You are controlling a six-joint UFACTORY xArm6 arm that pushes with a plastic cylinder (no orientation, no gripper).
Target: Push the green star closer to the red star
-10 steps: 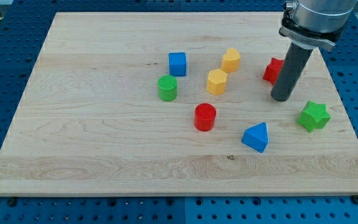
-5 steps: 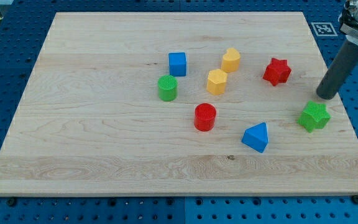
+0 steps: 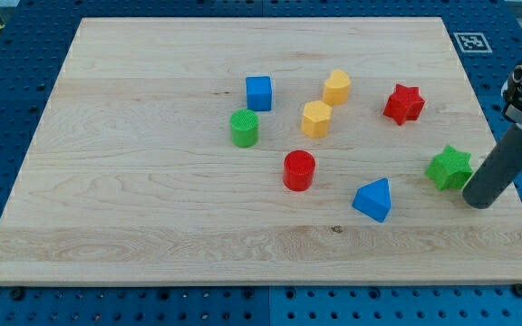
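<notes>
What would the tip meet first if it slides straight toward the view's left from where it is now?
Almost certainly the green star: my tip sits just to its lower right, seemingly touching it.

stars 2 (image 3: 403,103) (image 3: 449,167) | cylinders 2 (image 3: 244,128) (image 3: 299,170) | yellow blocks 2 (image 3: 336,87) (image 3: 315,119) | blue blocks 2 (image 3: 258,92) (image 3: 372,199)

There is only one view here, so nothing is shared between cameras. It looks down on the wooden board (image 3: 152,208) from above and from the side of the board's bottom edge, tilted forward, so the top edge appears shorter than the bottom edge and the side edges lean inward. It stands near enough that the board nearly fills the frame, all four corners showing, with a rim of blue perforated table (image 3: 261,308) around it. At the right edge the rod enters from above, my tip (image 3: 478,203) near the board's bottom-right corner.
</notes>
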